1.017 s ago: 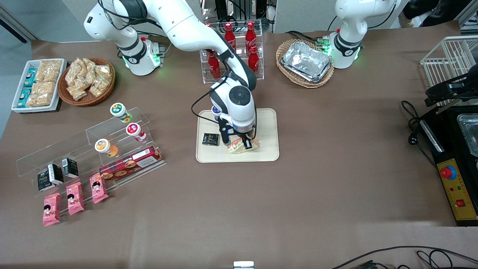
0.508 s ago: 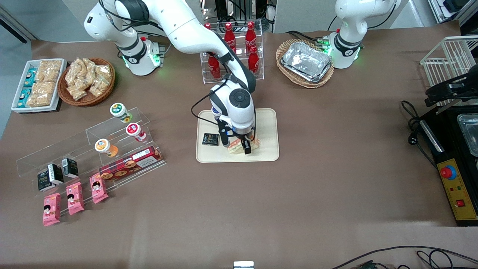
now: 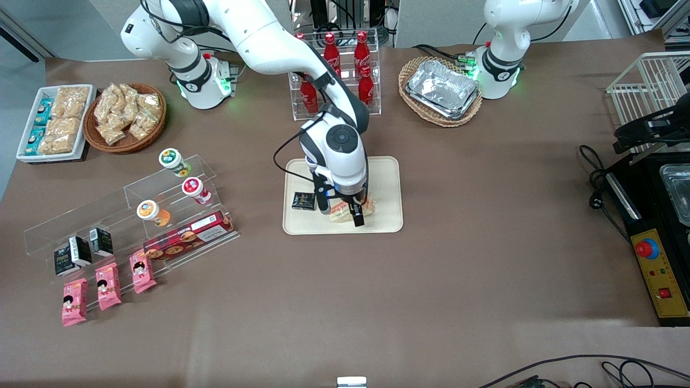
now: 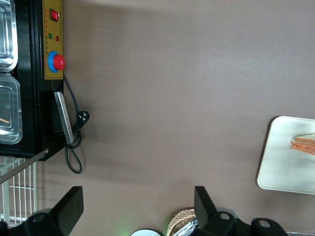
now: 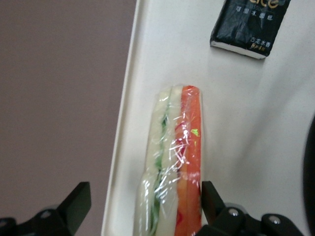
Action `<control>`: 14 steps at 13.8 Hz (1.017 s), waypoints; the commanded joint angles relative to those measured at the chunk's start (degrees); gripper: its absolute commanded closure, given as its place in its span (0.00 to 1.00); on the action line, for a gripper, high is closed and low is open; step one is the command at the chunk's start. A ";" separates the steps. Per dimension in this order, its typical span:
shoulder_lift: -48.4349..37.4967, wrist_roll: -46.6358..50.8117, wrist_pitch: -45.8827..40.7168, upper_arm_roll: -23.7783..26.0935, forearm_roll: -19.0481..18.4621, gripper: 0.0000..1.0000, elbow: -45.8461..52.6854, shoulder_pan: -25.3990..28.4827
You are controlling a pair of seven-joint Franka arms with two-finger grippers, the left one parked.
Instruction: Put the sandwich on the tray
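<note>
The sandwich [image 3: 338, 215], a clear-wrapped wedge of pale bread with an orange-red stripe, lies flat on the cream tray [image 3: 385, 178] by the rim nearest the front camera. My gripper [image 3: 341, 216] hangs just above it, open, with one finger on each side. In the right wrist view the sandwich [image 5: 174, 162] lies between the spread fingers of the gripper [image 5: 145, 204] on the tray [image 5: 236, 123]; one finger is close to the orange side, the other stands well apart. The left wrist view catches the tray's end [image 4: 285, 162] and the sandwich's tip [image 4: 305, 143].
A small black packet [image 3: 303, 200] [image 5: 251, 24] lies on the tray beside the sandwich. A rack of red bottles [image 3: 334, 70] stands farther from the front camera. A basket of foil trays [image 3: 442, 89] sits toward the parked arm's end; acrylic shelves [image 3: 161, 210] and snack baskets [image 3: 125, 116] toward the working arm's.
The fingers have spread apart from the sandwich, which now rests on the tray. The wrist has lifted slightly.
</note>
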 commanded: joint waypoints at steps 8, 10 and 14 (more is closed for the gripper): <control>-16.26 -19.71 -15.83 -0.44 6.28 0.00 0.50 -8.15; -19.15 -28.22 -21.80 -0.44 6.19 0.00 1.55 -11.75; -22.33 -48.07 -34.11 -2.72 2.17 0.00 4.63 -16.07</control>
